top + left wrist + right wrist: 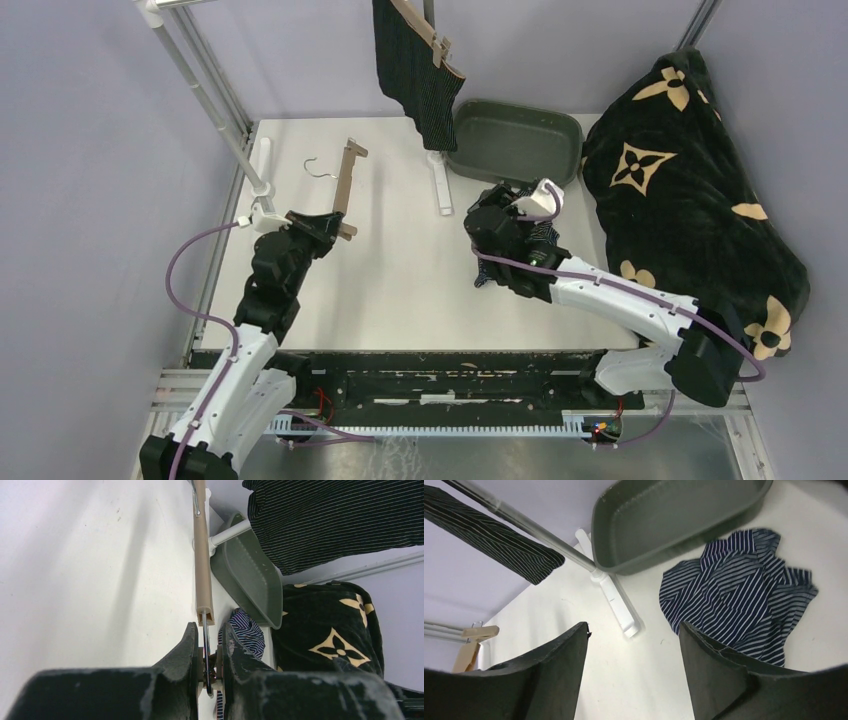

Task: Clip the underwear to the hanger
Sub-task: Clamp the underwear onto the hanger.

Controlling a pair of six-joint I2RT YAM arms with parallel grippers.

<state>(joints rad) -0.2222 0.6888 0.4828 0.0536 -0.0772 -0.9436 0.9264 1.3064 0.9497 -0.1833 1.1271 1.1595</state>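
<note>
Left gripper (206, 635) fills the near edge of the left wrist view, jaws clenched on the near end of the tan hanger (202, 555). This hanger is held up over the white table (400, 280), left half, its metal hook (318, 168) just to the left of the bar. White rack poles (200, 75) rise behind it at the far left corner.

Centre back: 1 black pinstriped underwear (415, 70) hangs off the table, clipped to a 2nd tan hanger (438, 48) up at the top edge. White rack foot (440, 180) lies on the table below it. Green tray (515, 140) sits just right of that foot.

Right gripper (634, 625) is released, fingers wide apart, nothing between them. Navy striped underwear (744, 590) lies crumpled on the table just beside the tray's near wall, ahead of the right finger. From the top camera the right wrist covers most of it.

Navy underwear and held hanger are well apart, bare table between them. Black blanket with tan flowers (690, 200) is heaped at the far right edge.
</note>
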